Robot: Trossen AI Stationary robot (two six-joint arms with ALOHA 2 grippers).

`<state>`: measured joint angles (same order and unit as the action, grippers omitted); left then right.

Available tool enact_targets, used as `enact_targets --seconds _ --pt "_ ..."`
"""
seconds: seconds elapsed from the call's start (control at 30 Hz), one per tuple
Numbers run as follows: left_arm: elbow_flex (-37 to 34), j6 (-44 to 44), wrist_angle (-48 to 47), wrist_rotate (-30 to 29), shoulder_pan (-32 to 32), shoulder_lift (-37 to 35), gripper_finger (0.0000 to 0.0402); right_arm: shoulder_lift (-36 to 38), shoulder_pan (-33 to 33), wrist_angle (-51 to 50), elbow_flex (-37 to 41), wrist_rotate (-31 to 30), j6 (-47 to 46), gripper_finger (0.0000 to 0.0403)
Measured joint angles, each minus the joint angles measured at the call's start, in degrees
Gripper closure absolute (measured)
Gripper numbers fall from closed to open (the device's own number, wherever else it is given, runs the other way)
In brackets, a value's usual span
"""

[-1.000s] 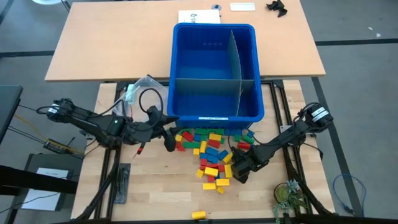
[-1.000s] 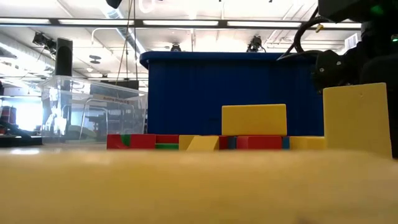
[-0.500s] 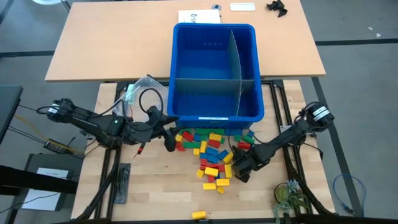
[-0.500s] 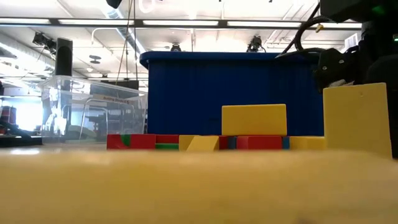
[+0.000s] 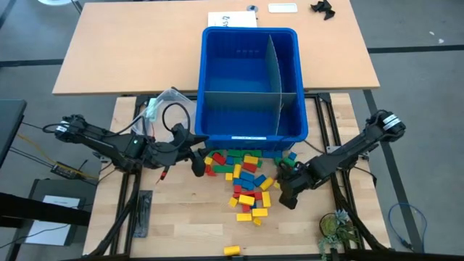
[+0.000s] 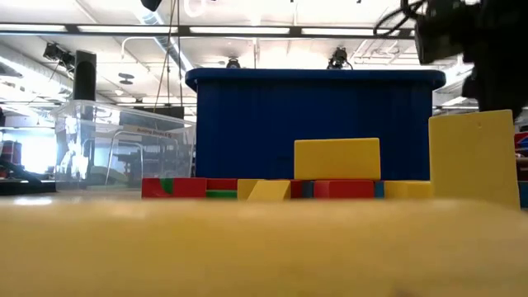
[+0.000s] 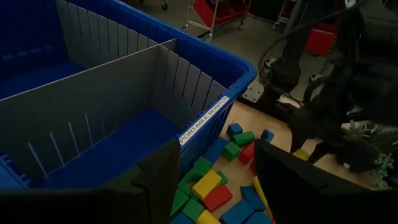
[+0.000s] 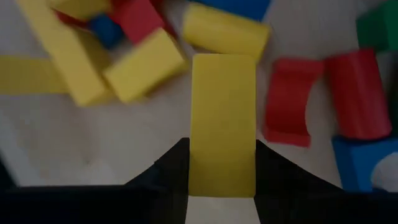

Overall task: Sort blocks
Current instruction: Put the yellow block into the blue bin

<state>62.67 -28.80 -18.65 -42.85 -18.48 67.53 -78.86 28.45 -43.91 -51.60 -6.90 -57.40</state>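
The blocks (image 5: 245, 177) lie in a loose heap of red, yellow, blue and green on the wooden table, just in front of the blue bin (image 5: 250, 80). My right gripper (image 5: 285, 191) hangs over the heap's right edge, shut on a yellow block (image 8: 222, 112). The red and yellow blocks below it (image 8: 292, 99) rest flat on the table. My left gripper (image 5: 197, 167) hovers at the heap's left edge by the bin's near corner. It is open, with nothing between its fingers (image 7: 155, 183). My right gripper pinches the yellow block by its two long sides, at the end nearest the gripper (image 8: 200, 169), between its two fingers. The fingers point steeply down and lie along the block. The block hangs below them, clear of the table and of the other blocks.
The bin has a grey divider (image 5: 279, 69) that splits it into compartments. A clear plastic tub (image 6: 124, 144) stands to the bin's left. One yellow block (image 5: 232, 250) lies alone near the front edge. A small plant (image 5: 335, 228) sits at the near right corner.
My right gripper has risen from the heap's right edge and drifted a little toward the table's right edge. The left arm has kept still, and the heap looks unchanged.
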Motion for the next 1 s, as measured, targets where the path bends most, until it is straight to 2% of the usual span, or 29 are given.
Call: enact_targets --seconds 0.47,0.83,1.0 --pt "0.0 0.0 0.0 0.0 0.0 0.0 0.0188 10.7 -2.0 15.57 -0.08 -10.27 11.25 0.0273" --pt "0.0 0.01 0.0 0.01 0.0 0.0 0.0188 14.52 -9.46 28.85 -0.22 -10.99 22.9 0.0273" --pt "0.0 0.01 0.0 0.01 0.01 0.0 0.0188 14.45 -14.82 27.53 -5.15 -11.12 29.3 0.0273"
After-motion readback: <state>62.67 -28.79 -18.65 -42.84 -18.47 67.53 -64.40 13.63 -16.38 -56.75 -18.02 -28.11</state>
